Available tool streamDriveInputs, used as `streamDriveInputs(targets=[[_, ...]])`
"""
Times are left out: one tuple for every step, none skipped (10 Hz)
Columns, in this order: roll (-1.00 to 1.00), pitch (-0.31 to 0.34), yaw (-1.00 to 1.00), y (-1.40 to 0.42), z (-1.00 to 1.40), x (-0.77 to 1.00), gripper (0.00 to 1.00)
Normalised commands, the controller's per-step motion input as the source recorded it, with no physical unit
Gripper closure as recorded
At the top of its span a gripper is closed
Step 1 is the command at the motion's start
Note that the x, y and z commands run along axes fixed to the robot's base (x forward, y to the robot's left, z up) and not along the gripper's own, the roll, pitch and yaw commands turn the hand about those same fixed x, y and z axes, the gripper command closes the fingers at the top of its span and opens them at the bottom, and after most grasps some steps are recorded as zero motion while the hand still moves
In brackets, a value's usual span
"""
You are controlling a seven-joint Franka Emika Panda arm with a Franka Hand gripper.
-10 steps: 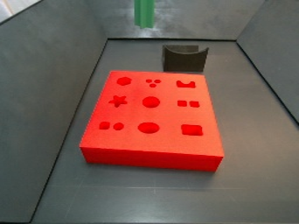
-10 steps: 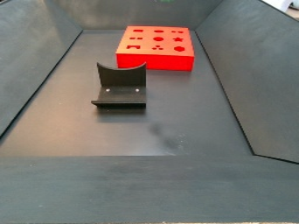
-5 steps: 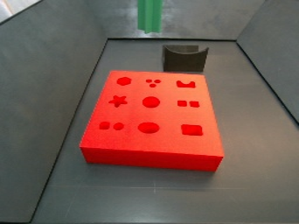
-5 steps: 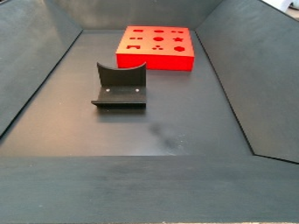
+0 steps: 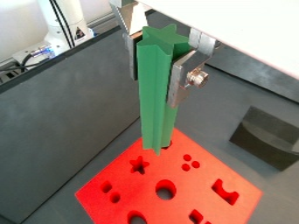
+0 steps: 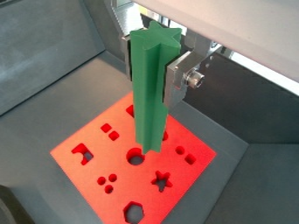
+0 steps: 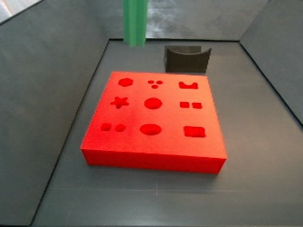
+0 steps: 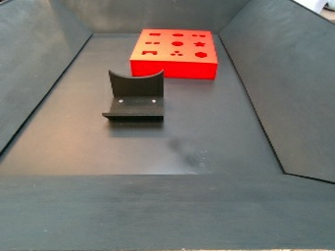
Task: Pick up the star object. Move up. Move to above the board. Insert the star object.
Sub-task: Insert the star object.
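My gripper (image 5: 156,54) is shut on the star object (image 5: 156,92), a tall green star-section peg held upright by its top end; both wrist views show this (image 6: 152,83). It hangs well above the board (image 5: 117,184), the flat red block with shaped recesses, whose star recess (image 5: 140,164) lies near the peg's lower end. In a side view the peg (image 7: 135,22) shows at the upper edge, above the board's (image 7: 154,120) far left part; the gripper is out of that frame. Another side view shows the board (image 8: 177,51) but neither peg nor gripper.
A dark grey U-shaped holder (image 7: 186,59) stands on the floor behind the board and shows in another side view (image 8: 133,96) and a wrist view (image 5: 267,140). Sloping grey walls enclose the bin floor (image 8: 170,137).
The green peg has moved left and a little lower in the side view, coming over the board's far left part. Board and holder have not moved.
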Motion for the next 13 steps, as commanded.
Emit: streamDriveInputs(targets=[[0.01,0.0,0.0,0.0,0.0,0.0,1.0],[0.06,0.0,0.13,0.2,-0.38,0.0,1.0],[0.12,-0.123,0.45,0.24,-0.52,0.0,1.0],[0.14,-0.084,0.66,0.31,-0.58,0.0,1.0],[0.19,-0.101,0.63,0.17,-0.64,0.0,1.0],[0.24,-0.084,0.65,0.11,-0.71,0.0,1.0],[0.26,-0.057,0.58,0.07,-0.71,0.0,1.0],[0.22,-0.021,0.52,0.03,-0.51,0.0,1.0],[0.02,0.0,0.0,0.0,-0.07,0.0,1.0],[0.14,0.0,0.0,-0.16,-0.32,0.0,1.0],[0.24,0.054,0.0,-0.35,-0.45,0.0,1.0],[0.05,0.027,0.0,-0.1,-0.13,0.0,1.0],[0.0,-0.01,0.0,0.0,0.0,-0.01,1.0]])
